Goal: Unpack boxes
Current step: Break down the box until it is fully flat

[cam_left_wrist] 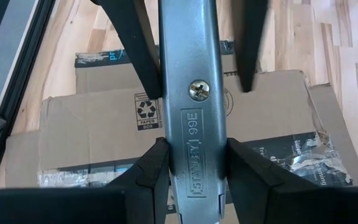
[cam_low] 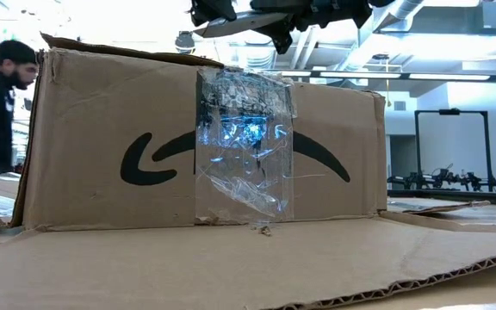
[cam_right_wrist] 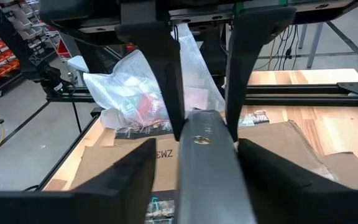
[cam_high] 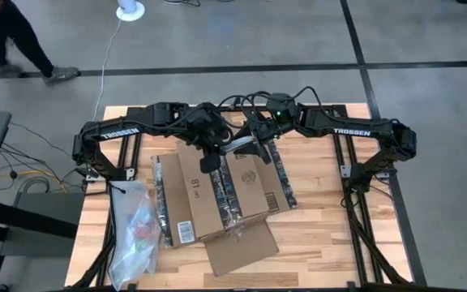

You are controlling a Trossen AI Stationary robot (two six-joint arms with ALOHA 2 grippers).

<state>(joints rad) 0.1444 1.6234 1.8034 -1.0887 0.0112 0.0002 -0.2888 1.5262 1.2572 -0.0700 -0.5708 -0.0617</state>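
Note:
The brown cardboard box point(cam_high: 217, 191) lies on the wooden table with its flaps spread; in the low view it point(cam_low: 205, 146) shows a smile arrow and torn clear tape. Above its far part a grey metal utility knife point(cam_left_wrist: 191, 124) hangs between both grippers. My left gripper point(cam_left_wrist: 194, 155) is shut on it. My right gripper point(cam_right_wrist: 197, 149) faces it from the other side, open, with a finger on either side of the knife's body point(cam_right_wrist: 210, 162). A gap shows beside one of those fingers. My left gripper pinches the knife's two long sides point(cam_left_wrist: 169, 163) between its two fingers, at the printed middle of the grey body just below the screw. The fingers slant down from above and lie across the knife. The knife is lifted clear above the box.
A clear plastic bag point(cam_high: 136, 231) with colourful contents lies at the table's left near corner. One loose box flap point(cam_high: 242, 243) reaches toward the near edge. A person point(cam_high: 14, 32) walks on the floor beyond the far left corner.

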